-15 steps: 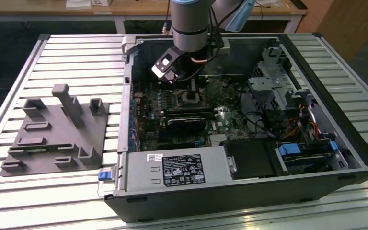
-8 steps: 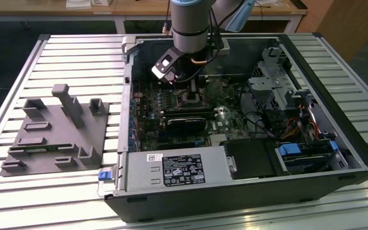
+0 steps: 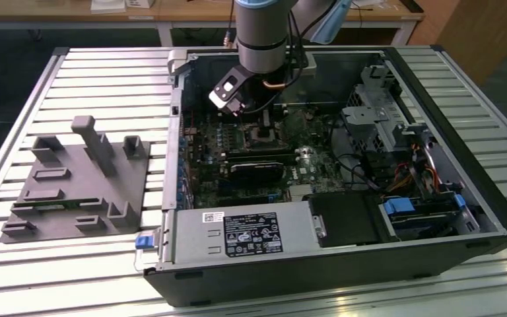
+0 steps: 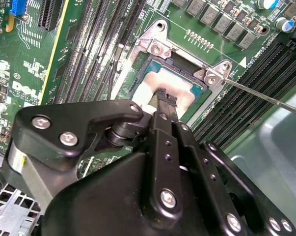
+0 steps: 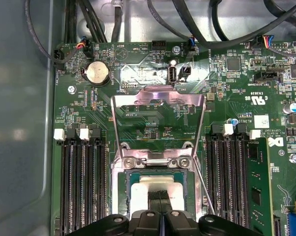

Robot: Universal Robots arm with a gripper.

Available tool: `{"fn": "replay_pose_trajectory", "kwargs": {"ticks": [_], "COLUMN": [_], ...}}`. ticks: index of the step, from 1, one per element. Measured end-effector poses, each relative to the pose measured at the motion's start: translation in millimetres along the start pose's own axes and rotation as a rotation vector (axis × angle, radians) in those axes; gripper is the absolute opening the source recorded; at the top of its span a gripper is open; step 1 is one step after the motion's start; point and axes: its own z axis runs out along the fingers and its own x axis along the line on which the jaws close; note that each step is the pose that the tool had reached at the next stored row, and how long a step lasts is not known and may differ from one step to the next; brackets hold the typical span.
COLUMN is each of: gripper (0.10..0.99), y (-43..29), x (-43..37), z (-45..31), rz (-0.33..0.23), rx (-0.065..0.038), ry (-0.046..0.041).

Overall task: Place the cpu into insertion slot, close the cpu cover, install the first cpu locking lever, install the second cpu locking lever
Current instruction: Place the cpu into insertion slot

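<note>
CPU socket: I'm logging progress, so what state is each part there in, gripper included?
cpu, seated in the insertion slot.
insertion slot, occupied, not covered.
cpu cover, swung open, clear of the chip.
locking lever, unlatched, sticking out free.
gripper, shut, down at the cpu's top.

White print [image 5: 259, 100] on mobo [image 5: 226, 88], label [image 3: 253, 234] on PSU [image 3: 192, 239]

Overhead light glares white off the bench [image 3: 24, 264] along the exterior view's lower edge; inside the computer case [image 3: 491, 218] it is dim. In the second wrist view the cpu [image 4: 182, 84] bleaches pale.
</note>
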Motion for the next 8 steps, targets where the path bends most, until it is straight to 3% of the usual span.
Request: {"fn": "replay_pose_trajectory", "kwargs": {"ticks": [3, 8], "gripper": [0.106, 0.106], "y": [0.4, 1.5], "x": [0.4, 0.2], "z": [-1.9, -16.1], "rz": [0.000, 0.000], "rx": [-0.002, 0.000], "ry": [0.0026, 0.0002]}}
